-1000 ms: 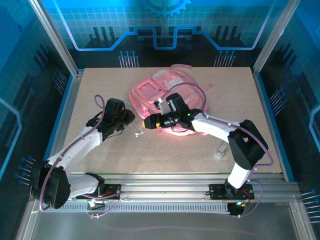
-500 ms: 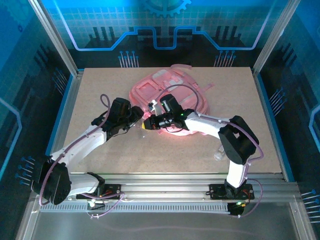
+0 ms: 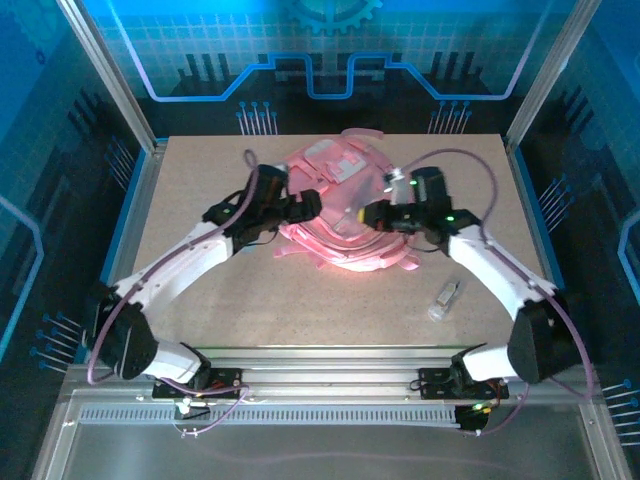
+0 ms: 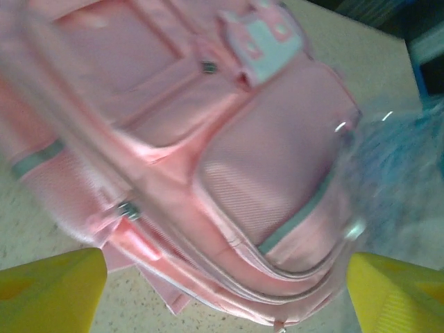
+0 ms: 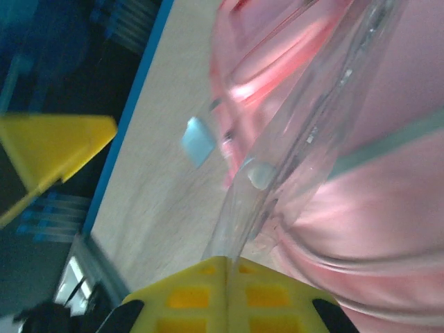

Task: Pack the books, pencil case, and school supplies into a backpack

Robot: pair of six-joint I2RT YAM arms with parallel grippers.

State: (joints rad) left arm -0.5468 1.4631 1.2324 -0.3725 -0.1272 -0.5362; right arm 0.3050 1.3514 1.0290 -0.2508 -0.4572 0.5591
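Moving a clear plastic item away over the backpack (image 3: 338, 185) looks to be the step in hand — right gripper (image 5: 227, 269) pinched on that item, left gripper (image 4: 222, 291) spread empty with the pack just ahead of its fingers (image 4: 48, 288). Next, probably, the right carries the plastic off to the right while the left works at the backpack.

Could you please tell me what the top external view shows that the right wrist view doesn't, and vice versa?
Top external adds the clear oblong item at the right front of the table, and the straps of the backpack fanned toward the near edge. Right wrist adds a small light-blue square lying beside the backpack, and a close look at the right gripper shut on a separate clear plastic item. Both share the pink backpack, the table and that gripper.
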